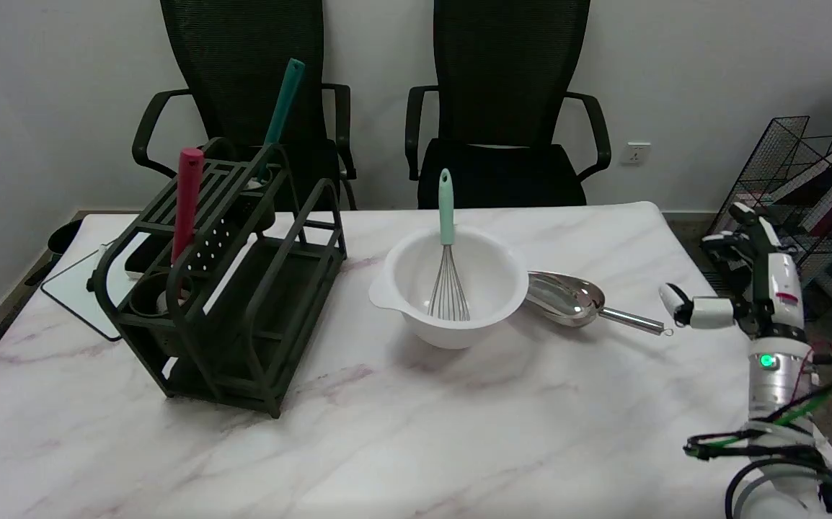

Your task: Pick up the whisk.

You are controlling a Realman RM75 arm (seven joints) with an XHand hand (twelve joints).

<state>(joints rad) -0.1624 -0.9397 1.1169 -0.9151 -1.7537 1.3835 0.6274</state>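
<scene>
Whisk standing in the white mixing bowl, a little toward the tabletop's far edge and near its middle, wire loops down on the bowl floor, mint-green handle leaning on the far rim and rising well clear of it. Probably light, with a stiff, smooth plastic handle and thin, springy wires; likely to slip or swing if pinched loosely. Best taken on the exposed handle above the rim, fingers wrapped round it, then lifted straight up so the wires clear the bowl; the bowl looks light too and could be dragged or tipped.

Right hand hovering by the tabletop's right edge, well apart from the whisk, fingers spread, holding nothing. Metal scoop lying between hand and bowl, its pan just beside the bowl, handle pointing toward the right edge — in the path of a low reach.

Dark dish rack toward the left edge, with a red-handled utensil and a teal-handled utensil standing in it; working ends hidden in the cups, so kinds unclear. Flat white board at the far left corner, partly behind the rack. Hand seen edge-on, finger positions hard to read in detail. Contact between wires and bowl floor hard to make out, white on white.
</scene>
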